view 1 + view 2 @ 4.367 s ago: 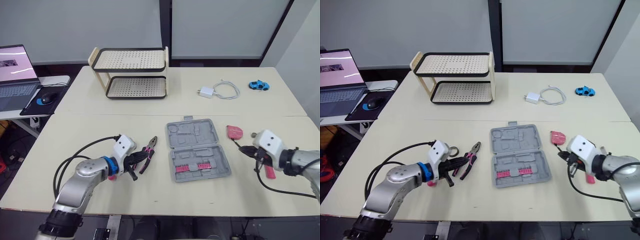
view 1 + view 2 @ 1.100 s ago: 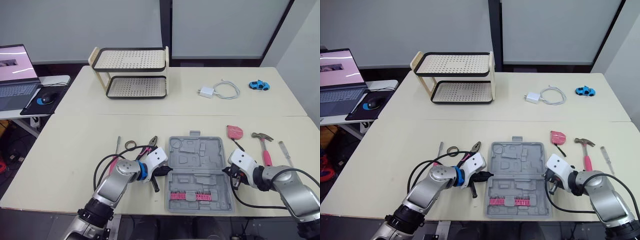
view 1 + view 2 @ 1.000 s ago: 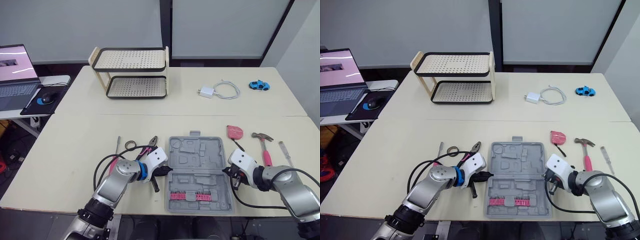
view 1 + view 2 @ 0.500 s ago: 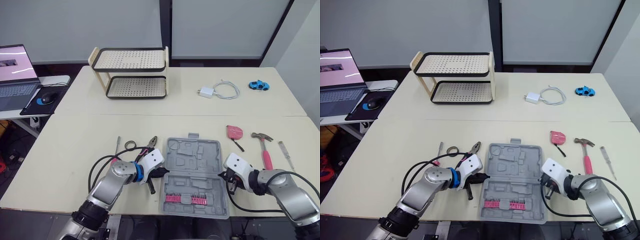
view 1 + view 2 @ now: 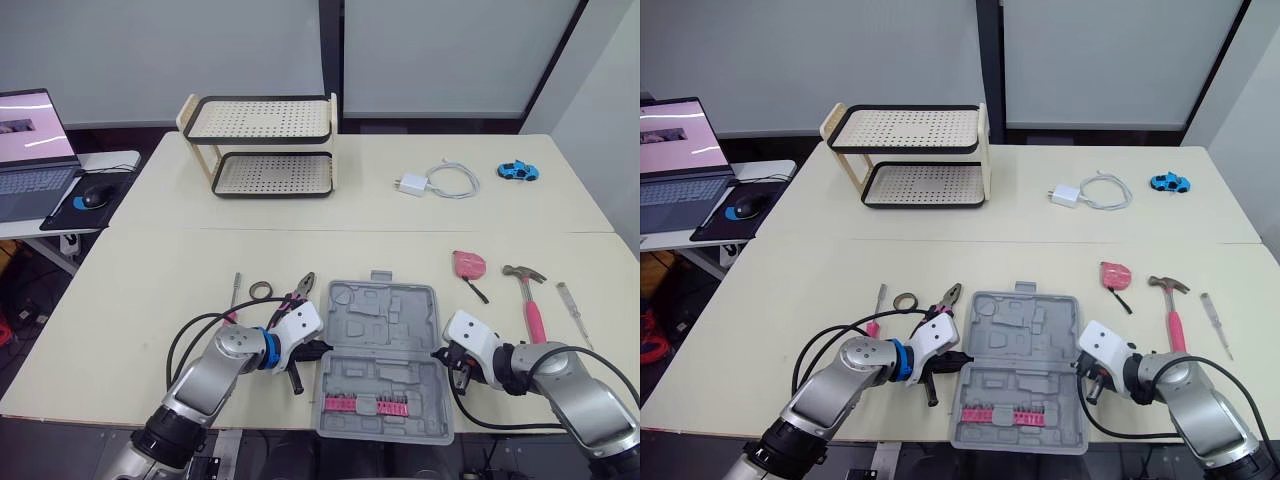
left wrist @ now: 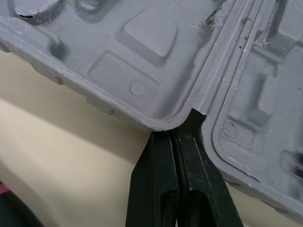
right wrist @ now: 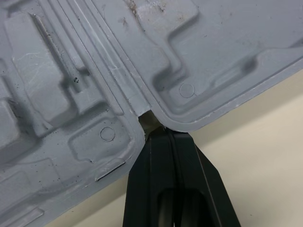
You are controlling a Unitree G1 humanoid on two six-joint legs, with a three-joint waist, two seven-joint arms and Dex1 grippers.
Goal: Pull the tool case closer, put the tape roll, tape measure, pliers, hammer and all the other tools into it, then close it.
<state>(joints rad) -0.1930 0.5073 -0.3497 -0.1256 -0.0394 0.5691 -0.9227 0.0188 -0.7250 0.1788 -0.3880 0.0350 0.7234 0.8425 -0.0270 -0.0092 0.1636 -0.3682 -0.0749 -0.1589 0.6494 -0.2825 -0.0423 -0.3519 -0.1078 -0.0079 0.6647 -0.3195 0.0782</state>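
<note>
Pale cream desk (image 5: 180, 270), seen from above, with the grey tool case (image 5: 385, 360) lying open and flat near the front edge, lid half away from the robot, tray half with its pink strip of bits nearest. Hard to tell whether the near rim sits level with the desk's edge or just past it.

Left fingers (image 6: 163, 161) pressed together, tips tucked into the hinge notch on the case's left side. Right fingers (image 7: 158, 161) likewise pressed together, tips seated in the matching notch on the right. Nothing pinched on either side: hooking, not gripping.

Judging from that, pulling step close to done. To finish well: draw both sides back evenly so the case does not twist, keep the tips low in the notches so they do not ride up over the rim, and stop short of tipping the tray half off the edge.

Just left of the case: pliers (image 5: 296, 292), tape roll (image 5: 260, 290) and a thin pink-handled tool (image 5: 234, 295), near the left arm's cable, so worth watching for a snag. Right of it, a little apart: tape measure (image 5: 469, 264), hammer (image 5: 527, 300), screwdriver (image 5: 571, 303).

Further back, well apart: two-tier rack (image 5: 262, 146), charger with cable (image 5: 437, 183), blue toy car (image 5: 518, 171).
</note>
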